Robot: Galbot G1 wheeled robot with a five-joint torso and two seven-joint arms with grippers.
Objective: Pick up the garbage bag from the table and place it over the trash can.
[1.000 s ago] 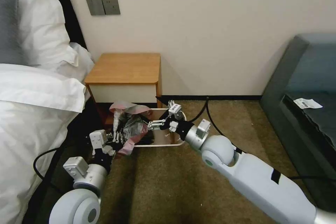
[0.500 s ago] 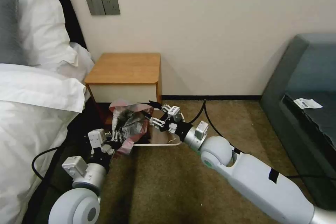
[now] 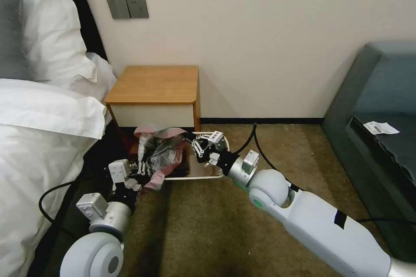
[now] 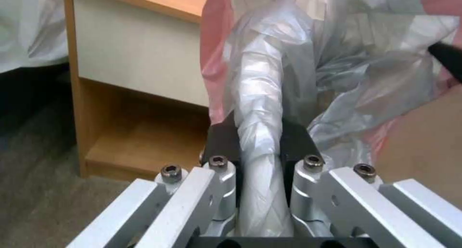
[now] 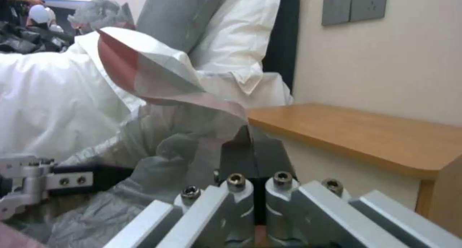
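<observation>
Garbage bag [image 3: 161, 150] pinched between left gripper [image 3: 139, 169] and right gripper [image 3: 193, 140].

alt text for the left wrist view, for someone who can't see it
The left end effector is shut on a twisted fold of the grey garbage bag, whose pink-red band shows along its edge. Behind it stands the wooden table, with a white drawer front and an open lower shelf, on carpet.
</observation>
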